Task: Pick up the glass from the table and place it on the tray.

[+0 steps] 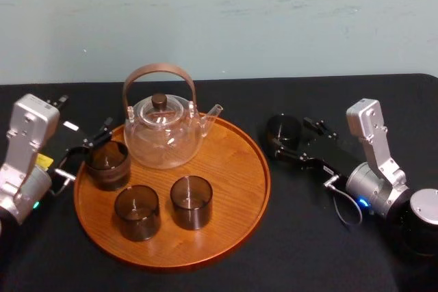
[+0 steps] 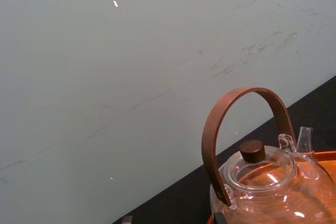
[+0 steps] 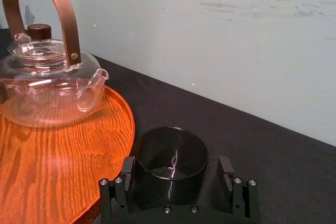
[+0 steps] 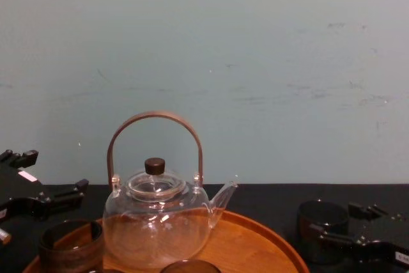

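1. Head view: the round wooden tray (image 1: 236, 162) sits mid-table. It carries a glass teapot (image 1: 164, 135), a left-edge glass (image 1: 107, 164) and two front glasses (image 1: 137, 211). The glass (image 1: 282, 128) of the task stands off the tray, on the black table (image 1: 308, 237), just beside the tray's right rim. The right gripper (image 1: 295, 138) lies low on the table with one finger on either side of it. The left gripper (image 1: 89, 150) sits at the tray's left edge, its fingers spread by the left-edge glass. I cannot tell whether they touch it.

2. Left wrist view: the teapot (image 2: 268, 182), with its bent wooden handle, stands close ahead on the tray (image 2: 329, 156), and the pale wall is behind it.

3. Right wrist view: the glass (image 3: 170, 153) stands upright on the table between the right gripper's (image 3: 176, 178) fingers (image 3: 227, 174). The fingers are apart. One looks close against the glass wall and the other shows a gap, so the grip is not closed. The tray (image 3: 52, 156) lies just beside the glass.

4. Chest view: the glass (image 4: 319, 228) rests at table level to the right of the tray (image 4: 255, 238), with the right gripper (image 4: 354, 225) around it. The left gripper (image 4: 48, 172) hangs above and behind the left-edge glass (image 4: 70, 244), its two fingers well apart and holding nothing.

5. Progress, as I judge it: the task is at an early stage. The right gripper is in place around the glass, but the glass is not yet gripped or lifted. The gripper has yet to close, raise the glass, carry it over the rim, set it on bare wood at the tray's right side, and release.
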Controlling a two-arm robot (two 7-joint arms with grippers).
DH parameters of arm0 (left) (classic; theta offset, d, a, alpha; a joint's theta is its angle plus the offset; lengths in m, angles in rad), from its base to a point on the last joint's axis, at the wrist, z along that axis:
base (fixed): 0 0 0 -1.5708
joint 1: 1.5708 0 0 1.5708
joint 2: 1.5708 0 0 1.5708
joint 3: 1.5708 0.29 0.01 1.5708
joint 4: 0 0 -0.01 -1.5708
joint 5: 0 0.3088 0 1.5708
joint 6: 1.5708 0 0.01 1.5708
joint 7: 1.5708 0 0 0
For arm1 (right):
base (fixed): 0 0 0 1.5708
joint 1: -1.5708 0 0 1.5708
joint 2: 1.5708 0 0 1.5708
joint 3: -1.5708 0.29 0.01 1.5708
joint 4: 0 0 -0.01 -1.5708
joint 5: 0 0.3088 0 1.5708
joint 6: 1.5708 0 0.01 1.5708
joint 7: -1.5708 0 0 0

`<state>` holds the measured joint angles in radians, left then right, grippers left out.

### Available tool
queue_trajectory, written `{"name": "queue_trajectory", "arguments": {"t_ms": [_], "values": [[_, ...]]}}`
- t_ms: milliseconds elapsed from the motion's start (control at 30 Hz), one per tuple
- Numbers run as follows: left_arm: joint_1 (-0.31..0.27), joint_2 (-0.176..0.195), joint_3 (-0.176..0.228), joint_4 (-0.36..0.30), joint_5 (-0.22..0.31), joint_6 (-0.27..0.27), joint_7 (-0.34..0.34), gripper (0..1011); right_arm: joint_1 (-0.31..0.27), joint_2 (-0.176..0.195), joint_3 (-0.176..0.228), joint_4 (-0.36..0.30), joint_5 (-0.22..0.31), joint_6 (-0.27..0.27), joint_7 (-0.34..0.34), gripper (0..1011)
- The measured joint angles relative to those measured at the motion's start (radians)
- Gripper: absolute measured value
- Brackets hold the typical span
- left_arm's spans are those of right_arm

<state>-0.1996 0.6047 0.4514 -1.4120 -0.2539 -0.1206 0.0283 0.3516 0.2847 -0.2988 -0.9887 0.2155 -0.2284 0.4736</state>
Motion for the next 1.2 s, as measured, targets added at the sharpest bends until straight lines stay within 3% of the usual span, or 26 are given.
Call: {"name": "queue_trajectory", "arguments": {"t_ms": [600,1200], "values": [[0.0,0.0,0.0,0.0,0.0,0.0,0.0,1001,0.096,-0.036,-0.017,0.164,-0.005,-0.046,0.034,1002],[0.0,0.0,0.0,0.0,0.0,0.0,0.0,1001,0.156,-0.057,-0.03,0.25,-0.026,-0.073,0.048,1002]]}}
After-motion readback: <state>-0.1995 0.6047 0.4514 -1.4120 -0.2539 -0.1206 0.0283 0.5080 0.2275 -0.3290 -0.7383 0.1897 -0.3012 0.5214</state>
